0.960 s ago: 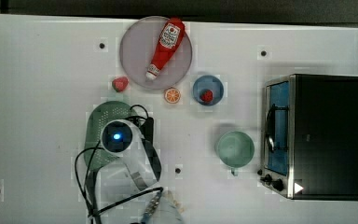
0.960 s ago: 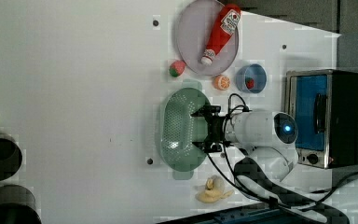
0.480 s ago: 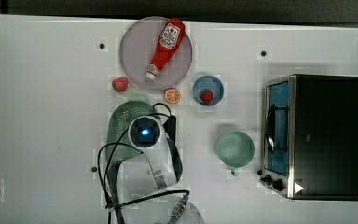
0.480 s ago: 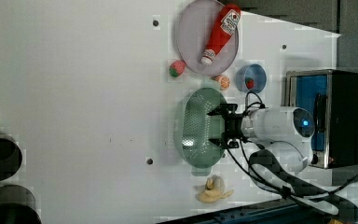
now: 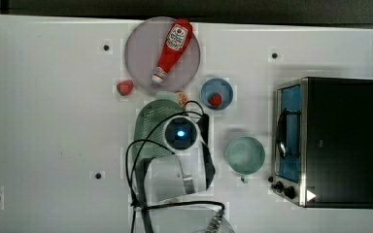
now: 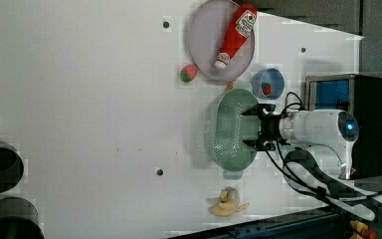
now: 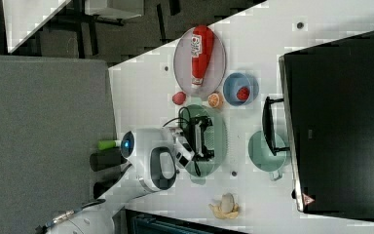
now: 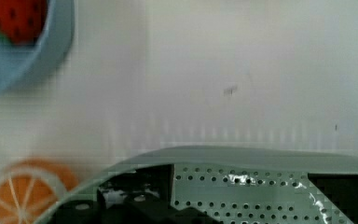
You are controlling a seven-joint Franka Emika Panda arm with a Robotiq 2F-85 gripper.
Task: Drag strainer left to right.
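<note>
The strainer [image 5: 151, 121] is a pale mint-green oval colander standing just below the plate in the top view, partly under my arm. In the left view the strainer [image 6: 227, 133] lies with its dotted inside facing up, and my gripper [image 6: 252, 129] reaches into it from the left view's right, open, its dark fingers spread against the inside of the near wall. Seen in the right view, the gripper [image 7: 205, 139] sits over the strainer [image 7: 218, 141]. The wrist view looks along the strainer's rim and holed wall [image 8: 242, 186]. Nothing is clamped between the fingers.
Close around the strainer are a grey plate [image 5: 141, 53] carrying a ketchup bottle [image 5: 172, 46], a strawberry [image 5: 125, 88], an orange slice [image 5: 182, 98] and a blue bowl [image 5: 206, 87] with a strawberry. A teal cup [image 5: 245, 154] and a toaster oven [image 5: 335, 141] stand to the top view's right. A banana [image 6: 226, 203] lies near the front edge.
The strainer has slid toward the top view's right, and the arm has gone with it. It now lies nearer the orange slice and blue bowl. The fingers stay spread.
</note>
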